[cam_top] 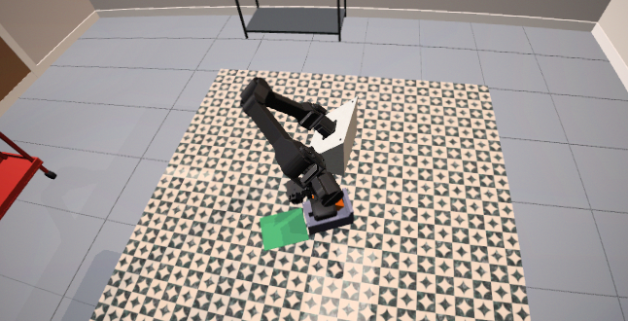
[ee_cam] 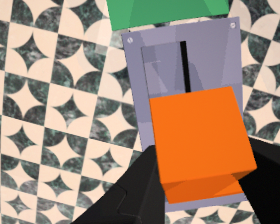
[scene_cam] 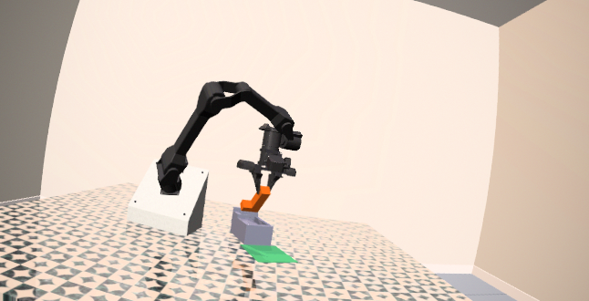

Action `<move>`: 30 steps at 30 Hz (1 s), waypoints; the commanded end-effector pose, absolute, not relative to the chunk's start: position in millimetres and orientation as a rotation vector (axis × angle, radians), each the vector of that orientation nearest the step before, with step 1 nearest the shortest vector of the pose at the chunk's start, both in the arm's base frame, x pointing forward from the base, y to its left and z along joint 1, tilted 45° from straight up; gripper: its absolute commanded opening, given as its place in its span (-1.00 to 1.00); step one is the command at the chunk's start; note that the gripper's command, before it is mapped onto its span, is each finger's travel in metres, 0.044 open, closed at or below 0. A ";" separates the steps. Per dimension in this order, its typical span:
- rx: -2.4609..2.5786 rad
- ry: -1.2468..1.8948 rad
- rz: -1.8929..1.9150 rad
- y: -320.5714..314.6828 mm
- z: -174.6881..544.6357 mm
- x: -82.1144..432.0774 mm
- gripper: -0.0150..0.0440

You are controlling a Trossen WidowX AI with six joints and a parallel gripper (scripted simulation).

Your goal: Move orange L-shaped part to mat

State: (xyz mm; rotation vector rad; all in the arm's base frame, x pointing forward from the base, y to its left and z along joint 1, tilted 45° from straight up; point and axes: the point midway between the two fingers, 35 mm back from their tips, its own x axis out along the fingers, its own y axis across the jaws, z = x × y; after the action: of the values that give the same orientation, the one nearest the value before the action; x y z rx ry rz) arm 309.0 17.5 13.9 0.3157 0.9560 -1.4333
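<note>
The orange L-shaped part (cam_top: 340,203) (scene_cam: 257,201) (ee_cam: 201,135) is tilted steeply, its raised end between the fingers and its L-shaped end lower. In the exterior view it appears just above the grey tray (cam_top: 335,225) (scene_cam: 259,235) (ee_cam: 133,75). My gripper (scene_cam: 264,190) (ee_cam: 193,149) points down and is shut on the part's raised end. The tray's pocket shows empty at its mat-side end in the wrist view; the part hides the rest. The green mat (cam_top: 282,233) (scene_cam: 274,254) (ee_cam: 166,12) lies flat beside the tray with nothing on it.
The white arm base (cam_top: 342,123) (scene_cam: 196,185) stands behind the tray. A black shelf rack (cam_top: 292,19) is far back, and a red cart (cam_top: 19,171) is at the far left. The tray's raised walls are directly below the held part.
</note>
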 end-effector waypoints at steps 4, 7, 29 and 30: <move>0.321 0.946 -1.433 -8.3 36.6 318.7 -0.49; 0.321 0.946 -1.434 -18.1 45.3 322.4 -0.49; 0.319 0.942 -1.435 -85.1 105.9 348.0 -0.49; 0.319 0.942 -1.435 -88.1 108.8 349.0 -0.49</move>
State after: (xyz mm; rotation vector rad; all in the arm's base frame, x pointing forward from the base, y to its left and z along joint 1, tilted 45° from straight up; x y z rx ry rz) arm 345.3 -76.4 95.0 0.3183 0.9511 -1.4380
